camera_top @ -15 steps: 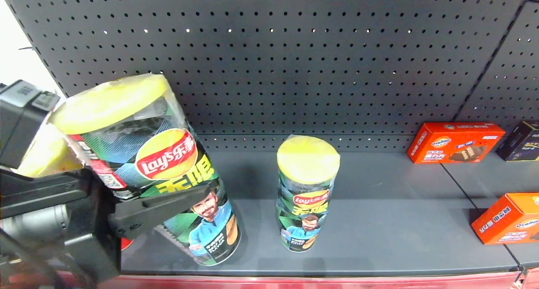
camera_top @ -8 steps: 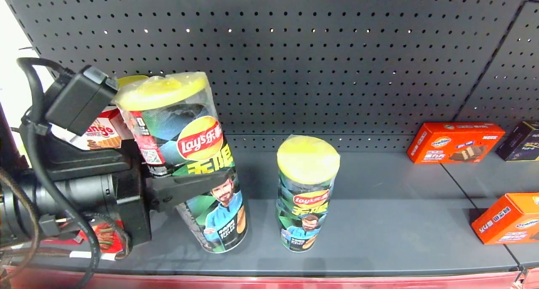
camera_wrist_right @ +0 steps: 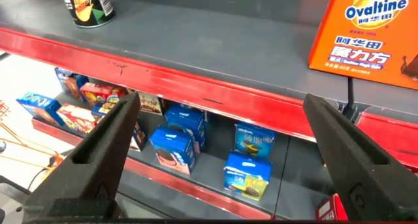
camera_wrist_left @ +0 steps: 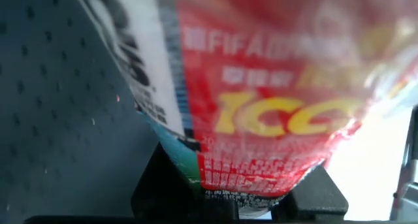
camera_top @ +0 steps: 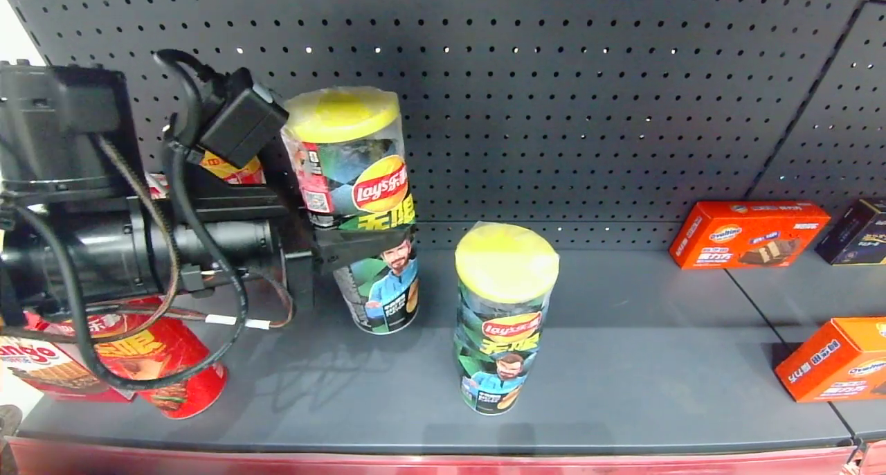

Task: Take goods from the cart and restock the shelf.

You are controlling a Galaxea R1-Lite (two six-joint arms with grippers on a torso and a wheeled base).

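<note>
Holding a tall chip can (camera_top: 349,156) in my left hand (camera_top: 363,243), I have the fingers clamped around its middle. The yellow lid stands above the hand and the base hangs below it, low over the shelf (camera_top: 623,364). I cannot tell whether the base touches the board. In the left wrist view the can (camera_wrist_left: 261,87) sits right between the fingers, pressed against them. A second can (camera_top: 505,316) stands upright to the right of that hand and nearer the front edge, apart from the held one. A red can (camera_top: 173,371) sits near the front edge under the arm, on the wrist side. My right hand (camera_wrist_right: 222,152) hangs with its fingers wide apart, gripping nothing, below the shelf's red front lip. An orange box (camera_wrist_right: 369,34) stands above it on the shelf, and blue boxes (camera_wrist_right: 176,145) lie beyond it on a lower shelf (camera_wrist_right: 215,191).
</note>
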